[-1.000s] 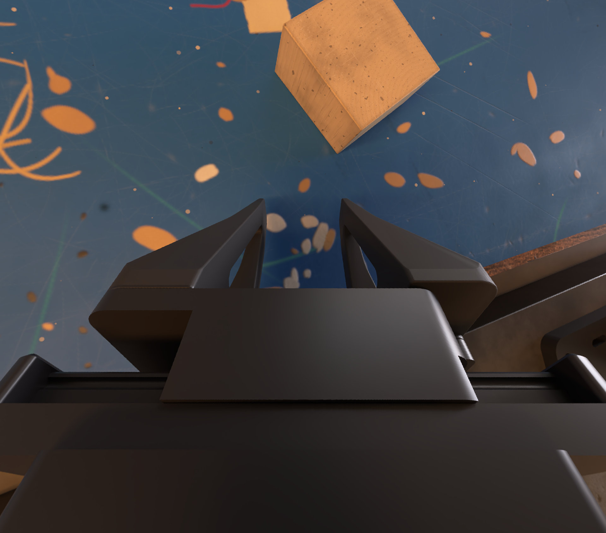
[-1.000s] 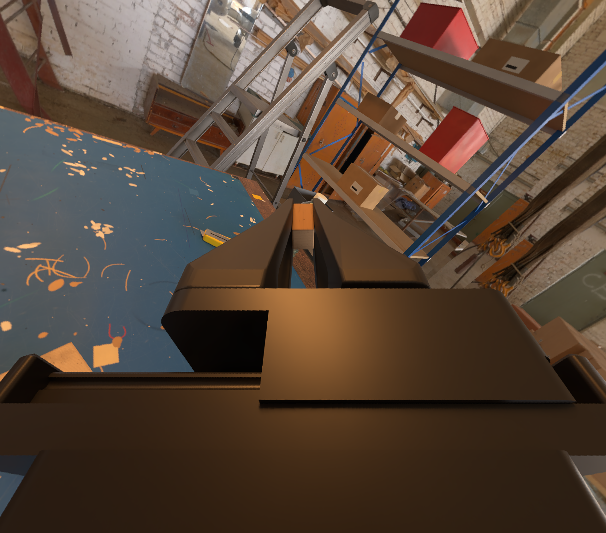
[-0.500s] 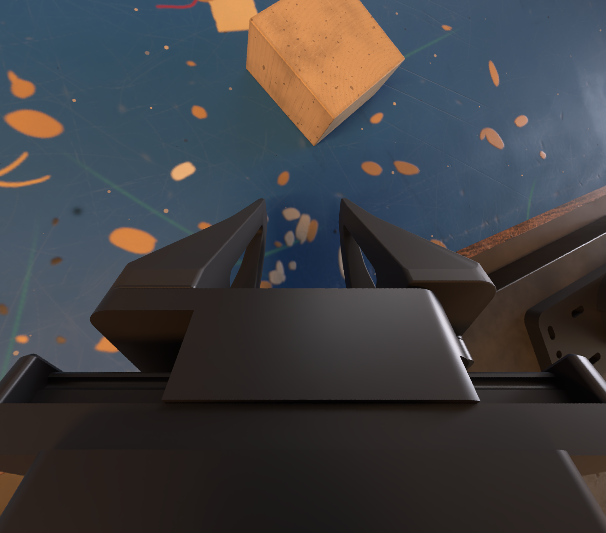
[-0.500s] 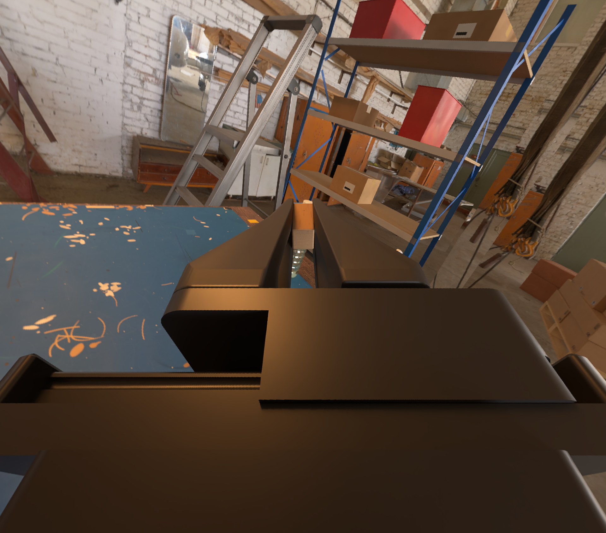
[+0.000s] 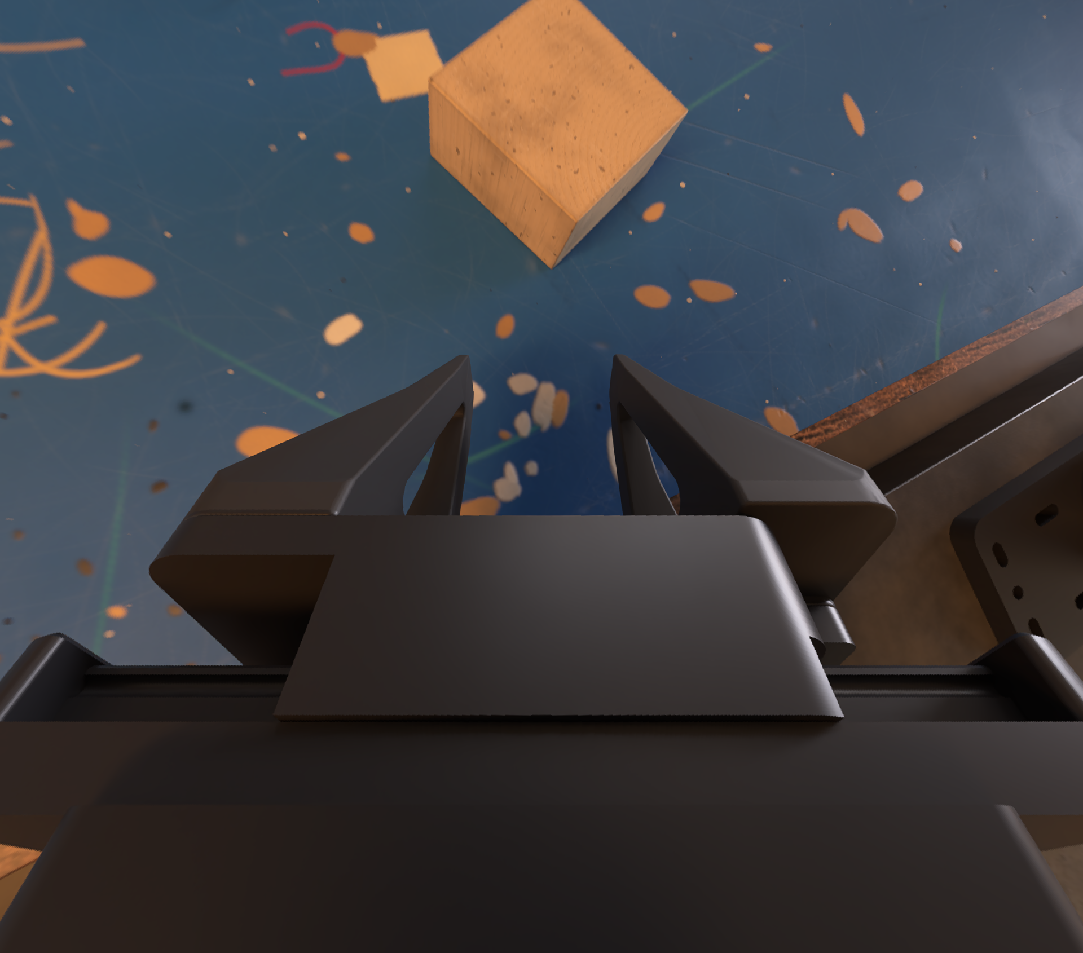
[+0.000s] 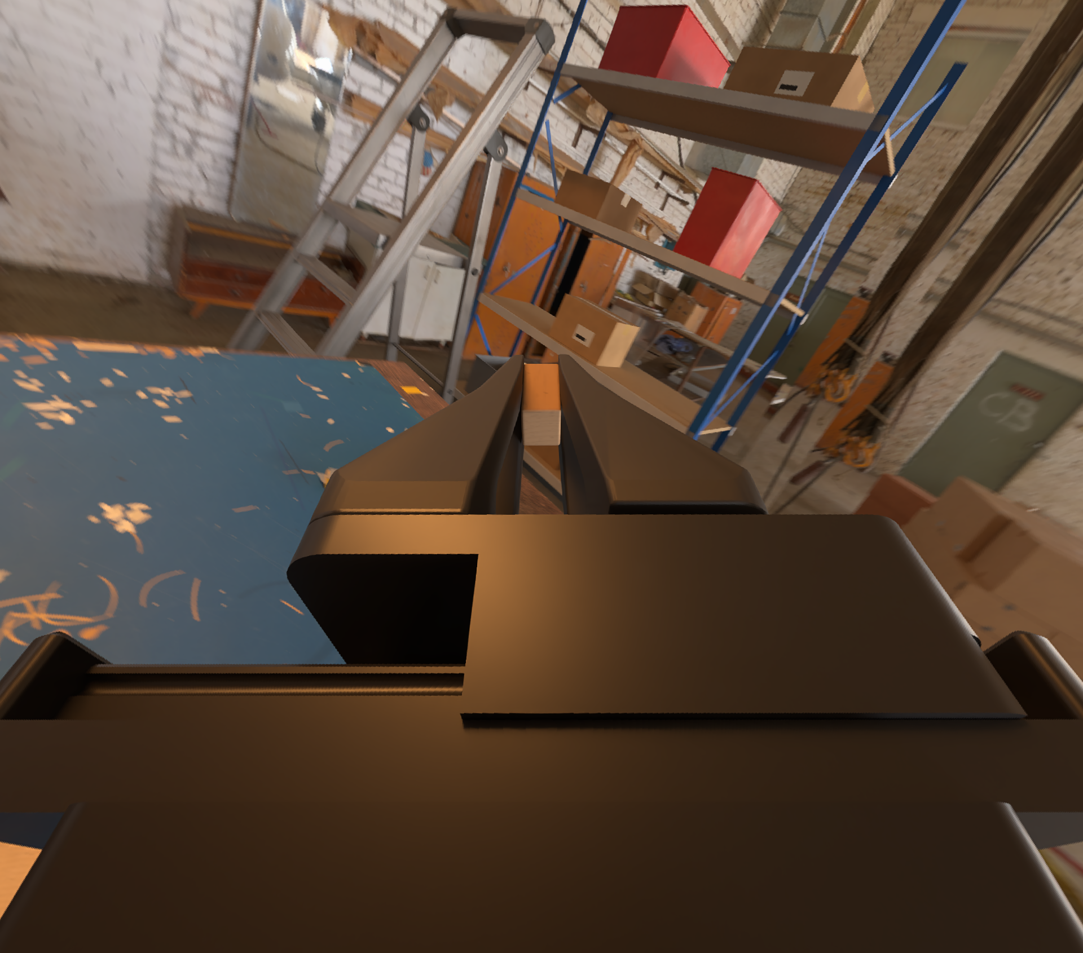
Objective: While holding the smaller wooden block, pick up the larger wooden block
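Observation:
The larger wooden block [image 5: 548,116] sits on the blue paint-spattered table [image 5: 176,134], turned corner-on in the left wrist view. My left gripper [image 5: 540,368] is open and empty, hanging above the table just short of the block, which lies ahead of the fingertips. My right gripper [image 6: 540,386] is shut on the smaller wooden block [image 6: 540,409], held up in the air and pointing out toward the room, past the table's edge. The larger block shows only a bit at the bottom left corner of the right wrist view.
The table's brown edge [image 5: 937,368] runs at the right of the left wrist view, with a dark mount plate [image 5: 1031,573] beyond it. In the right wrist view a stepladder [image 6: 410,175] and blue shelving [image 6: 732,175] with boxes stand behind the table [image 6: 146,456].
The left wrist view has shifted, so the larger block now sits more centred ahead of the open fingers. The right gripper has tilted and turned while still holding the smaller block.

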### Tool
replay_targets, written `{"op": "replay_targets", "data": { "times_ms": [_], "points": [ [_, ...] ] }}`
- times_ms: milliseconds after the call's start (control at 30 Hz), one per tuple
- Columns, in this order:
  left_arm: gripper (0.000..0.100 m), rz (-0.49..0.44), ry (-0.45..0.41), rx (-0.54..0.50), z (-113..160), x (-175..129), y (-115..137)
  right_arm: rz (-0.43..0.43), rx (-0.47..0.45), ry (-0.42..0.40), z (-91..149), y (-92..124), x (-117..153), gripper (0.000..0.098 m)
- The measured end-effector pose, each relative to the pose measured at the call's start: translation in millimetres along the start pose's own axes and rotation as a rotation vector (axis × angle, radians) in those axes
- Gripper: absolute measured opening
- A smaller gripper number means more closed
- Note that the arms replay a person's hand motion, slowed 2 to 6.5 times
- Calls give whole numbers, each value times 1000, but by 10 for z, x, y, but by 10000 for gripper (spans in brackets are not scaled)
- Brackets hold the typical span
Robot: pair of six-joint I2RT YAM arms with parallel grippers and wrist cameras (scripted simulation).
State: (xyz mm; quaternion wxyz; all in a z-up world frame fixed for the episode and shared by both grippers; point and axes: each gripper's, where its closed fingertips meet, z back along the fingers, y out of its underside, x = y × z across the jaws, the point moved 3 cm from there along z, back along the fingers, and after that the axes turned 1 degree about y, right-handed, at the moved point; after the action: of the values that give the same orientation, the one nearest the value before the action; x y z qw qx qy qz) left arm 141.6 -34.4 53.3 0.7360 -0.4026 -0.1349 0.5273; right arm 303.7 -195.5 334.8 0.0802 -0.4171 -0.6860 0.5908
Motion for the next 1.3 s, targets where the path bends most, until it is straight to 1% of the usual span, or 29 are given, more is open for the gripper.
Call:
{"op": "replay_targets", "data": {
  "times_ms": [133, 333, 467, 600, 733, 1000, 1200, 1300],
  "points": [
    [407, -50, -3, -31, 79, 12, -126, 169, 49, 16, -80, 21, 78, 95],
    [421, -116, 9, -58, 141, 42, -320, 368, 114, 65, -183, 110, 89, 95],
    [425, -159, 24, -49, 125, 62, -395, 480, 148, 75, -283, 186, 99, 94],
    [422, -203, 31, -52, 95, 75, -481, 565, 198, 68, -399, 354, 137, 94],
    [420, -260, 38, -69, 67, 67, -607, 608, 257, 70, -494, 565, 160, 94],
    [402, -389, 47, -96, -58, 8, -892, 645, 334, 100, -660, 885, 114, 94],
    [396, -485, 42, -99, -195, -7, -1045, 704, 381, 73, -801, 1119, 166, 94],
    [395, -540, 35, -100, -256, -2, -1100, 725, 397, 62, -854, 1198, 181, 94]
  ]
}}
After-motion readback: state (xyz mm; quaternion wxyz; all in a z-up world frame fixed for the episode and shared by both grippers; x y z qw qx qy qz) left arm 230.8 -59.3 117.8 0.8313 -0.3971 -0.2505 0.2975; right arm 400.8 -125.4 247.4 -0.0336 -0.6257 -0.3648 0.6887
